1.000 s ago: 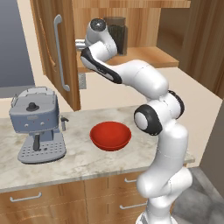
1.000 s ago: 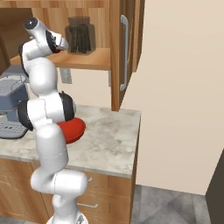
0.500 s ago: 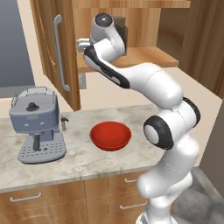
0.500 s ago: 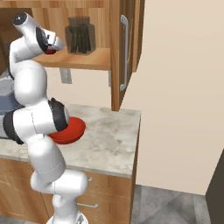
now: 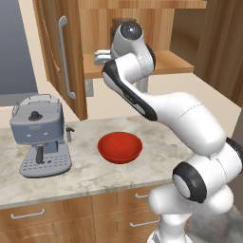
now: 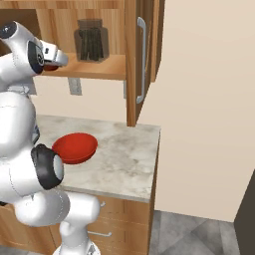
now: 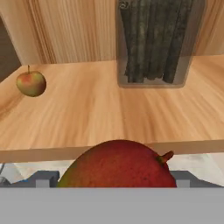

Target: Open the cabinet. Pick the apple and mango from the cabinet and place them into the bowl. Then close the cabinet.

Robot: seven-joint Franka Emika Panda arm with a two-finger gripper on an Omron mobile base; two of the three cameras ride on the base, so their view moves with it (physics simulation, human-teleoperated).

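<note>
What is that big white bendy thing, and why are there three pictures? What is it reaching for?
It is a robot arm in a pretend kitchen. Two pictures come from cameras behind it, one on each side. The third comes from a camera on its hand. Its gripper is at the shelf of the open cabinet, with a mango held between its fingers. An apple and a jar of dark sticks sit further back. On the counter are a red bowl and a grey coffee machine.

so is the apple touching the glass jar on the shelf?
Apart. The hand view shows bare shelf between the apple and the jar.
</note>
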